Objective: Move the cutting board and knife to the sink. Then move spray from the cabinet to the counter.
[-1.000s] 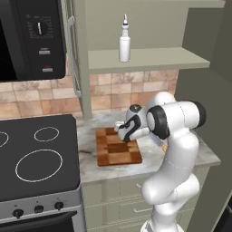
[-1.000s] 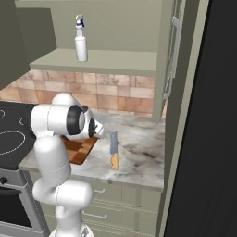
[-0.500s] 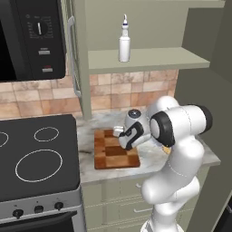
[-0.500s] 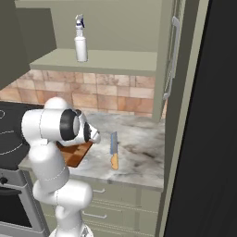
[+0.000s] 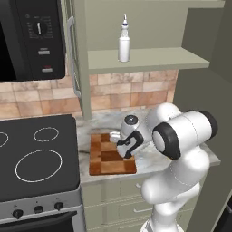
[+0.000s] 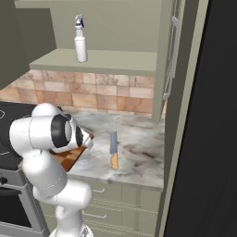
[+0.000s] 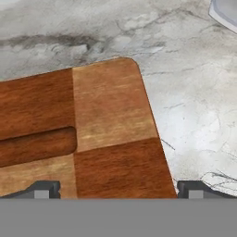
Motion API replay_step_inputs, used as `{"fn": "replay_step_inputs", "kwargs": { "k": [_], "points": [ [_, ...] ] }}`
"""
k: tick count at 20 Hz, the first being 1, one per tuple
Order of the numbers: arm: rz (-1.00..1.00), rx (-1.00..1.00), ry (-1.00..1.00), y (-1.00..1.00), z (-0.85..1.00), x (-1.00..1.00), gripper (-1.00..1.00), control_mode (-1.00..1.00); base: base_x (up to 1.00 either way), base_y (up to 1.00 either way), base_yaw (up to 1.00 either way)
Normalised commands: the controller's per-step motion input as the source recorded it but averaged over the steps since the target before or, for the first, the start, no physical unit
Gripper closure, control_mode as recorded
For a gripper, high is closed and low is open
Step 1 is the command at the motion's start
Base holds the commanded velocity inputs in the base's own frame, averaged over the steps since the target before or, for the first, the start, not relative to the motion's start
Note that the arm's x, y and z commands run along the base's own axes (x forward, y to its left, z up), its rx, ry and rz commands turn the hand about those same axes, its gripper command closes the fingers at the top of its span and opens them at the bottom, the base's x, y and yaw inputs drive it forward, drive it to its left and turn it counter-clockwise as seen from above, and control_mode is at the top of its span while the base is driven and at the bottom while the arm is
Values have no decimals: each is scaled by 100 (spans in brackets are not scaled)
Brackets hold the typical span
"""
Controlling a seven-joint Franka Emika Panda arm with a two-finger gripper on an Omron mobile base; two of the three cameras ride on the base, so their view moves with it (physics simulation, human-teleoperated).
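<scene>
The jaws of the gripper (image 7: 115, 190) stood wide apart astride the cutting board's (image 7: 83, 139) right edge on the table (image 7: 185, 92); stiff, probably weighty wood, best pinched at that thin rim.

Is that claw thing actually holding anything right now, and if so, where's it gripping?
Nothing is held. The claw is open, its two tips spread wide above one end of the cutting board, which lies flat on the counter.
</scene>
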Motion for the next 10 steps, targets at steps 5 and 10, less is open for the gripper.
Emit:
{"fn": "replay_step_inputs", "kwargs": {
  "k": [5,10],
  "points": [
    [0,0,6,26,-40,-58,-100,-100,0,0,0],
    [0,0,11,23,-44,-63,-100,-100,0,0,0]
  ]
}}
